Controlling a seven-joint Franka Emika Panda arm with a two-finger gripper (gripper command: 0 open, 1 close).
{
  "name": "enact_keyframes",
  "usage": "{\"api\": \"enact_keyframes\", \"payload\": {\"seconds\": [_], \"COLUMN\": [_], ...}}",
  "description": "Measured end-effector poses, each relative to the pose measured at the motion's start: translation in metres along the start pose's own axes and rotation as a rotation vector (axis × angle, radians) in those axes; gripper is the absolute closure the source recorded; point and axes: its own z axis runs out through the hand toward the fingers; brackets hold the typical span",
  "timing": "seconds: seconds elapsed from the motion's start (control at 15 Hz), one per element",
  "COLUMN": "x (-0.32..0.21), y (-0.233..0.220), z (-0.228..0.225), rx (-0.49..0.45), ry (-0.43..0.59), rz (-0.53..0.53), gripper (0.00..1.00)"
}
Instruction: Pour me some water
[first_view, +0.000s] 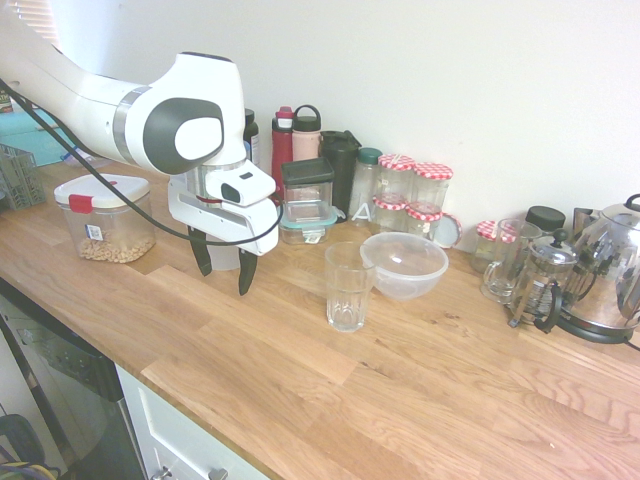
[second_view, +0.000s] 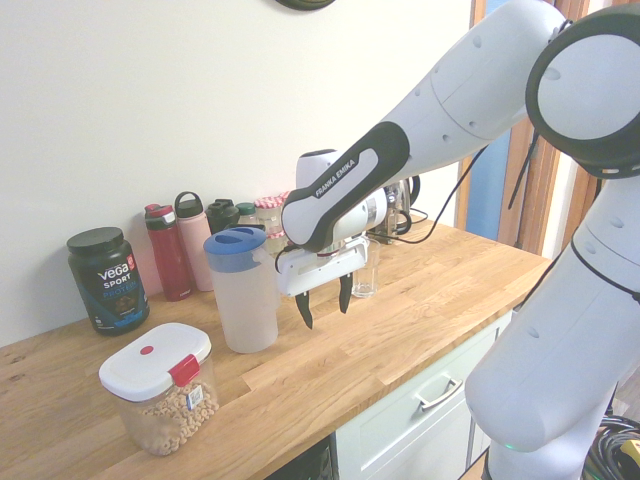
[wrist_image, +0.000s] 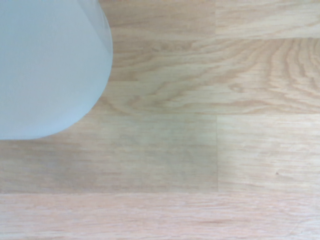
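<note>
The water jug (second_view: 243, 290) stood upright on the table (first_view: 420, 380). The end effector (second_view: 322, 303) hung just beside the jug, fingers spread wide and empty, probably ready to grab it. The drinking glass (first_view: 348, 285) waited near the jug for pouring.

In the first exterior view the arm (first_view: 150, 120) hides nearly all of the jug (first_view: 222, 255), the wrist view cuts the jug (wrist_image: 47, 65) at its edge as a blurred pale curve, and any water inside cannot be made out.
</note>
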Motion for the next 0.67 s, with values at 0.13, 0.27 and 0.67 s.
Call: {"api": "enact_keyframes", "payload": {"seconds": [0.13,0.27,0.67], "x": [0.000,-0.002,-0.068], "y": [0.000,0.000,0.001], "z": [0.000,-0.004,-0.094], "rx": [-0.001,0.005,0.108], "ry": [-0.001,0.007,0.105], "rz": [0.000,-0.012,-0.127], "gripper": [0.00,0.00,0.00]}}
